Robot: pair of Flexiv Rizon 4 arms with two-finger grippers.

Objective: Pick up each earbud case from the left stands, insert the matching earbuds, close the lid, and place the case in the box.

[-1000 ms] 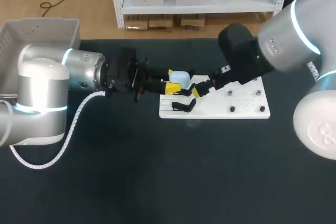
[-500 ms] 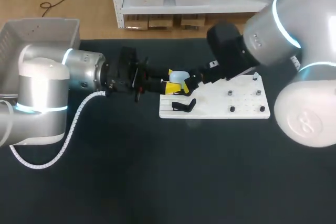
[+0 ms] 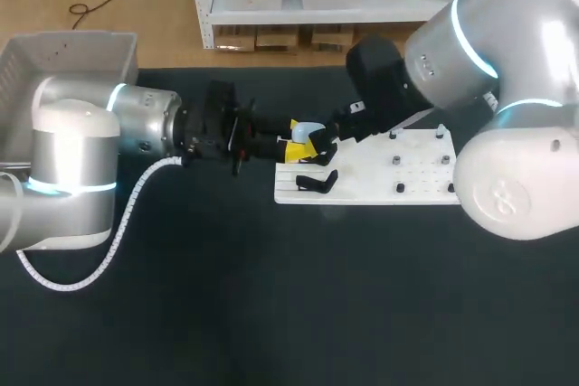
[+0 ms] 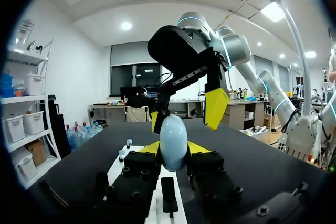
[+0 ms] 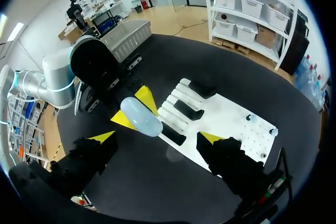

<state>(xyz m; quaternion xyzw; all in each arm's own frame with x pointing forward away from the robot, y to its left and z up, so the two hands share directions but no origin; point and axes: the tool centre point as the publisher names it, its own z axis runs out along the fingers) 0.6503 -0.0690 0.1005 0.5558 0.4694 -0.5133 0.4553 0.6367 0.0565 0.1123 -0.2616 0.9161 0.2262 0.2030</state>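
Observation:
A pale blue earbud case (image 3: 308,131) hangs above the left end of the white board (image 3: 412,178), lid closed. My left gripper (image 3: 298,148) is shut on it, one yellow tip on each side (image 4: 174,148). My right gripper (image 3: 324,138) stands open just beyond the case. In the left wrist view its yellow fingers (image 4: 216,107) flank the top of the case (image 4: 173,141) without touching. In the right wrist view the case (image 5: 140,118) lies ahead of my right gripper (image 5: 156,138), between its spread tips.
Black stands (image 3: 317,183) sit on the board's left part (image 5: 189,111). Small pegs (image 3: 399,188) stand on its right part. A grey box (image 3: 63,61) stands at the table's far left corner.
My right arm has swung left across the board, bringing its open gripper up to the case. The left arm and the case have stayed where they were.

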